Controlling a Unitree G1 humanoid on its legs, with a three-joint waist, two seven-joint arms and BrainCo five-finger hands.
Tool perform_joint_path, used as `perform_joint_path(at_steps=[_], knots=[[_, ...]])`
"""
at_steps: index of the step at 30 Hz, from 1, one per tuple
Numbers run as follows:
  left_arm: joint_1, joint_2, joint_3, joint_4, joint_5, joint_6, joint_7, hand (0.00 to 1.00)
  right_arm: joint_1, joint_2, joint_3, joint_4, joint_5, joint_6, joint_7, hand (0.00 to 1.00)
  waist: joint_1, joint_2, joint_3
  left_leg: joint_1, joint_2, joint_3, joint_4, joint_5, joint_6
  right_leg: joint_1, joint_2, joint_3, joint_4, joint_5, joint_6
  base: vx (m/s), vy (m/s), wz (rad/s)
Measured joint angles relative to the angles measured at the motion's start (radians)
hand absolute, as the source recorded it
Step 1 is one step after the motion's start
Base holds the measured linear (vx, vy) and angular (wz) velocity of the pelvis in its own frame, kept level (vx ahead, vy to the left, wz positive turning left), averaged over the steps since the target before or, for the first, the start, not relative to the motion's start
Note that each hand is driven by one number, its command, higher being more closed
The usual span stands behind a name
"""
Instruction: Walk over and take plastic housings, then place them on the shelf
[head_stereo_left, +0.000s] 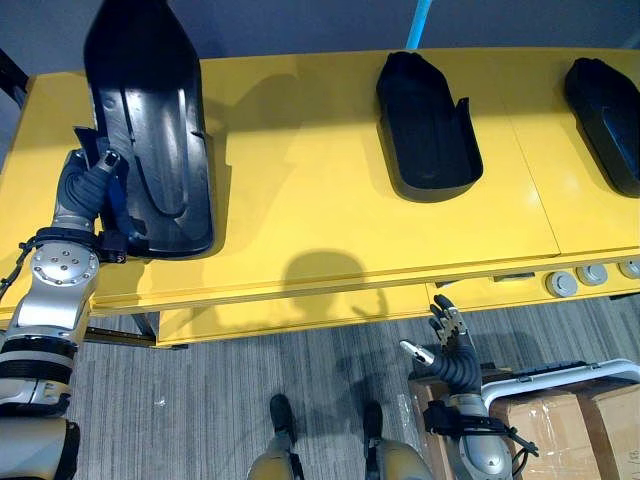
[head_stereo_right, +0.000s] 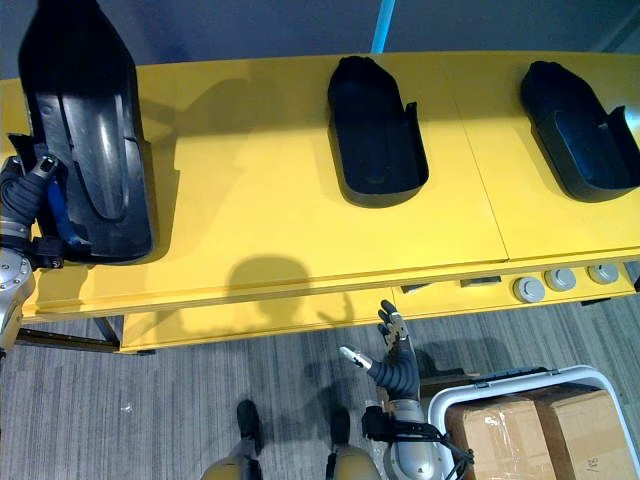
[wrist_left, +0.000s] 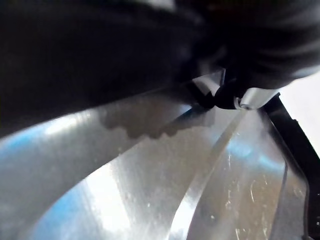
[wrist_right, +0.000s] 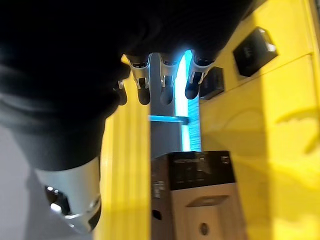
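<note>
Two of three black plastic housings lie on the yellow table (head_stereo_left: 300, 200). The third housing (head_stereo_left: 150, 130) is at the far left, held tilted up by my left hand. My left hand (head_stereo_left: 95, 185) is at its left rim with fingers curled over the edge; the left wrist view shows its glossy inner surface (wrist_left: 150, 175) very close, with a silver finger piece (wrist_left: 250, 97) against it. A middle housing (head_stereo_left: 425, 125) and a right housing (head_stereo_left: 607, 105) lie untouched. My right hand (head_stereo_left: 452, 345) hangs below the table's front edge, open, fingers (wrist_right: 165, 82) straight and holding nothing.
Round grey objects (head_stereo_left: 562, 284) sit on the table's lower shelf at the right. A white-framed cart (head_stereo_left: 560, 375) with cardboard boxes (head_stereo_left: 560, 420) stands on the grey floor at lower right. A dark box (wrist_right: 195, 195) sits under the table.
</note>
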Motion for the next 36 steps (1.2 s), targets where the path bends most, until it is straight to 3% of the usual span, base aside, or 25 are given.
perform_joint_path(at_steps=[6, 7, 22, 28, 32, 36], knots=[[0.000, 0.011, -0.021, 0.020, -0.024, 0.004, -0.010, 1.00, -0.005, 0.000, 0.019, 0.032, -0.001, 0.001, -0.002, 0.00, 0.002, 0.002, 0.001, -0.008, 0.000, -0.001, 0.000, 0.000, 0.000, -0.007, 0.001, 0.001, 0.001, 0.000, 0.000, 0.00, 0.000, 0.00], [0.000, 0.021, -0.024, 0.020, -0.024, 0.007, -0.014, 0.00, -0.006, 0.000, 0.021, 0.032, -0.001, 0.001, -0.002, 0.00, 0.001, 0.003, 0.002, -0.011, 0.001, -0.001, 0.000, 0.001, 0.000, -0.010, 0.001, 0.002, 0.001, 0.000, 0.000, 0.00, 0.000, 0.00], [-0.134, 0.019, -0.089, 0.162, -0.035, 0.064, 0.001, 0.00, -0.022, 0.002, 0.064, 0.048, -0.002, 0.004, -0.008, 0.00, -0.010, 0.002, 0.027, -0.008, 0.003, -0.006, 0.001, 0.004, 0.002, -0.009, 0.005, 0.002, 0.012, 0.000, -0.001, 0.00, 0.000, 0.00], [-0.239, -0.064, -0.091, 0.272, -0.068, 0.101, 0.051, 0.00, -0.053, 0.003, 0.070, 0.065, -0.002, 0.012, -0.010, 0.00, -0.021, -0.004, 0.032, 0.008, 0.004, -0.006, 0.001, 0.010, 0.006, -0.002, 0.005, 0.007, 0.027, -0.001, -0.002, 0.00, 0.000, 0.00], [-0.244, -0.120, -0.087, 0.231, -0.118, 0.106, 0.091, 0.00, -0.054, 0.001, 0.070, 0.065, -0.004, 0.020, -0.021, 0.00, -0.020, -0.005, 0.032, 0.019, 0.004, -0.008, 0.001, 0.013, 0.008, 0.005, 0.004, 0.007, 0.036, -0.002, -0.003, -0.01, -0.001, 0.00], [-0.207, -0.175, -0.008, 0.060, -0.132, 0.104, 0.137, 0.00, -0.053, -0.003, 0.068, 0.064, -0.034, 0.025, -0.022, 0.00, -0.020, -0.006, 0.032, 0.051, 0.003, -0.009, 0.000, 0.014, 0.009, 0.036, 0.002, 0.006, 0.039, -0.003, -0.001, -0.01, -0.001, 0.00]])
